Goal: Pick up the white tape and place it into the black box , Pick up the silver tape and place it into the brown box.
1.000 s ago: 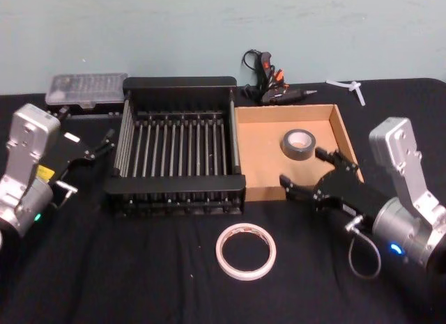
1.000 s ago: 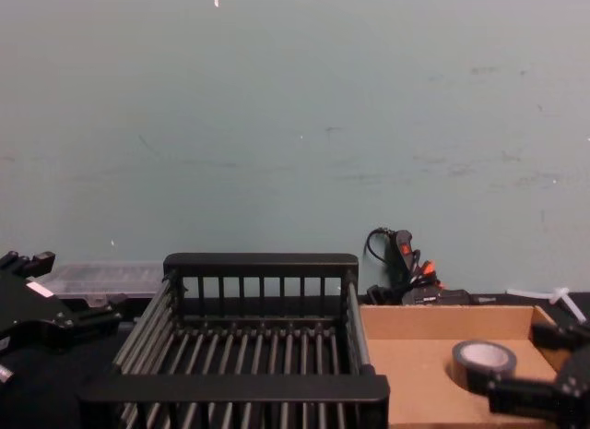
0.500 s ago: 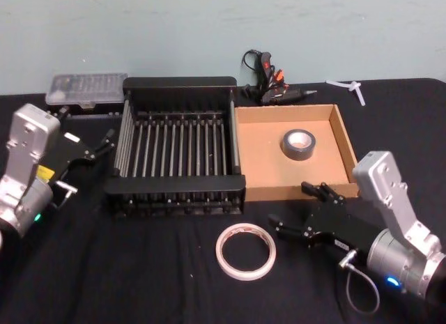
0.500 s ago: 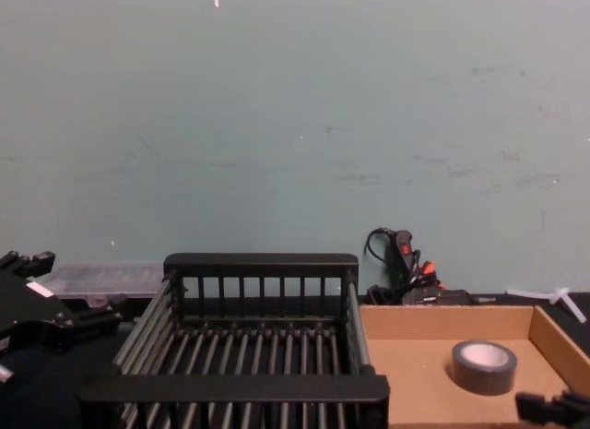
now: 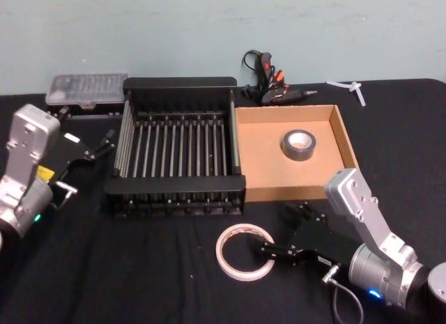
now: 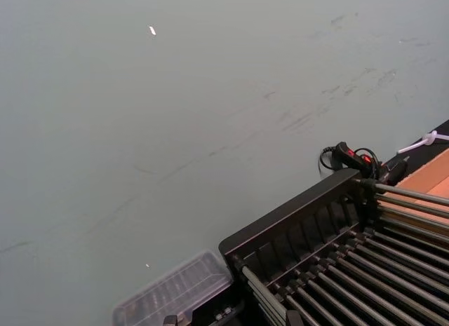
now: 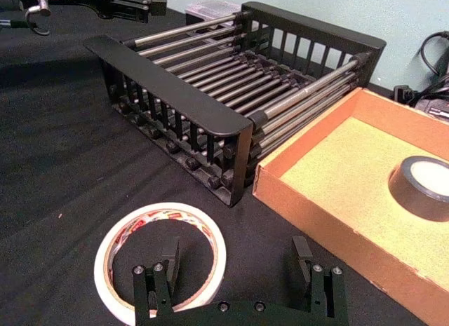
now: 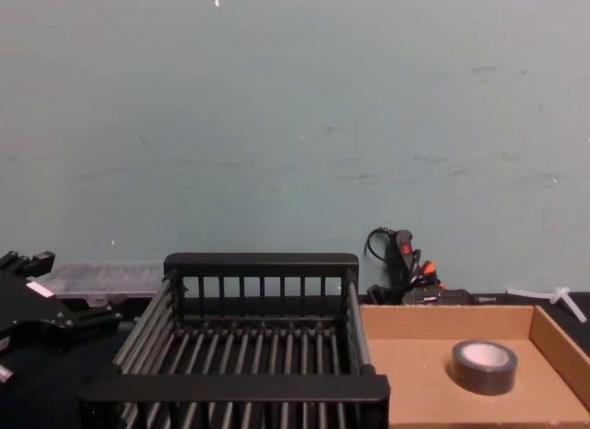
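Note:
The white tape (image 5: 245,251) lies flat on the black cloth in front of the black box (image 5: 178,81). My right gripper (image 5: 279,231) is open and low beside the tape's right side. In the right wrist view one finger (image 7: 168,259) hangs over the hole of the white tape (image 7: 165,212) and the other stands outside it; I cannot tell whether they touch it. The silver tape (image 5: 298,144) rests inside the brown box (image 5: 261,153). My left gripper (image 5: 85,129) is parked open, left of the black box.
A clear plastic case (image 5: 85,90) sits behind my left arm. A glue gun with its cable (image 5: 268,80) lies behind the brown box, and a small white plastic piece (image 5: 352,87) at the back right. The two boxes stand side by side, touching.
My right gripper has moved from the brown box's front wall toward me and leftward, down to the white tape, dropping out of the chest view. The left arm has stayed still.

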Controlling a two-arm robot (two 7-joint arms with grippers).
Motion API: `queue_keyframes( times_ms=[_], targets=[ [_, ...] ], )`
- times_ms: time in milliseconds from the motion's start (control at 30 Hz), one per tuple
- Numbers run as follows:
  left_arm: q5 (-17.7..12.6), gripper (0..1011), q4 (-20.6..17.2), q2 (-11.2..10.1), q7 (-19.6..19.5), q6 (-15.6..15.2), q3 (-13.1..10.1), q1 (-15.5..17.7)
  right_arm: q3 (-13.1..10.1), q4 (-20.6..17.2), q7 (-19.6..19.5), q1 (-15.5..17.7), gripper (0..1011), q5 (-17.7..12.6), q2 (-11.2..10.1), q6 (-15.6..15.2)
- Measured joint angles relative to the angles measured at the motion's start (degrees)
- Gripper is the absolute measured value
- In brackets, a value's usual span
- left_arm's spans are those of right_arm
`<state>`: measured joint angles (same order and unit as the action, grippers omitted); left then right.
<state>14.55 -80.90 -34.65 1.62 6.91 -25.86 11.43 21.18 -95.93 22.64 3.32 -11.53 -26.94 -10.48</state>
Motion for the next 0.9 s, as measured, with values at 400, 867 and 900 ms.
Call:
queue_keyframes(
  times_ms=[400,867,900],
  targets=[
    [0.00,1001,0.00,0.00,0.00,0.00,0.00,0.00,1.27,1.04,0.03,-0.91,1003,0.52,0.76,-0.50],
    [0.00,1001,0.00,0.00,0.00,0.00,0.00,0.00,1.97,3.05,-0.66,-1.92,1002,1.68,2.04,-0.79],
    [0.00,1001,0.00,0.00,0.00,0.00,0.00,0.00,1.99,3.09,-0.66,-1.94,1002,1.70,2.09,-0.79]
  ],
)
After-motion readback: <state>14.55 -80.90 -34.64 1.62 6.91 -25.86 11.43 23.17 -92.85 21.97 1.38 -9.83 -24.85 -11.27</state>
